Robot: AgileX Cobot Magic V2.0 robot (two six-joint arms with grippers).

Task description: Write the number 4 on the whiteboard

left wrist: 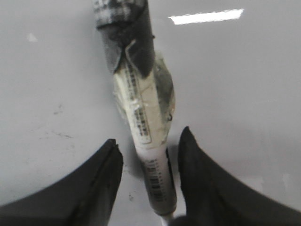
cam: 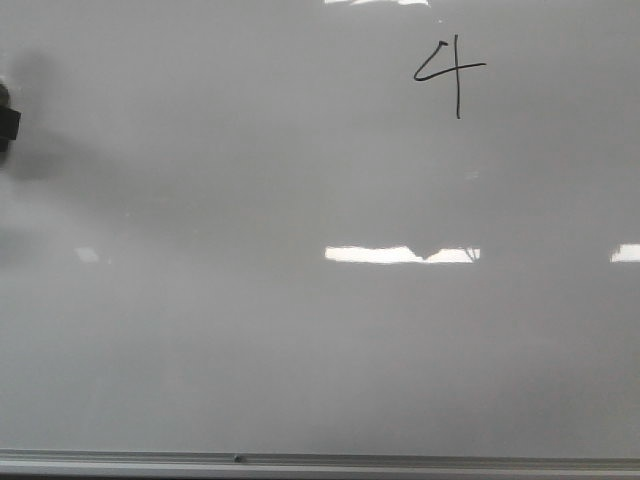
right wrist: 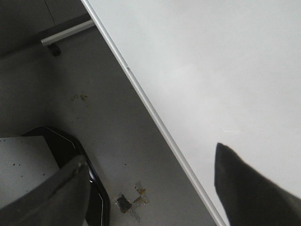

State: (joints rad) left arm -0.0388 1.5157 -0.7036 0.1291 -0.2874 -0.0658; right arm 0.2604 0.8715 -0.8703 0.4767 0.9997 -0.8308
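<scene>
The whiteboard (cam: pixel 300 350) fills the front view, glossy pale grey. A small black open-topped number 4 (cam: pixel 450 75) is drawn near its top right. In the left wrist view my left gripper (left wrist: pixel 149 136) is open over the board (left wrist: pixel 244 94). A white marker (left wrist: pixel 141 108) with barcode labels and a dark taped end lies between the fingers, with a gap on each side. My right gripper (right wrist: pixel 149 153) is open and empty, straddling the board's edge (right wrist: pixel 155 117). Only a dark blurred shape (cam: pixel 6 125) shows at the front view's left edge.
A grey metal frame strip (cam: pixel 320 462) runs along the board's lower edge. Bright light reflections (cam: pixel 400 254) lie on the board. In the right wrist view, a grey floor (right wrist: pixel 108 141), a black-edged base (right wrist: pixel 70 150) and a metal bar (right wrist: pixel 66 34) lie beyond the board.
</scene>
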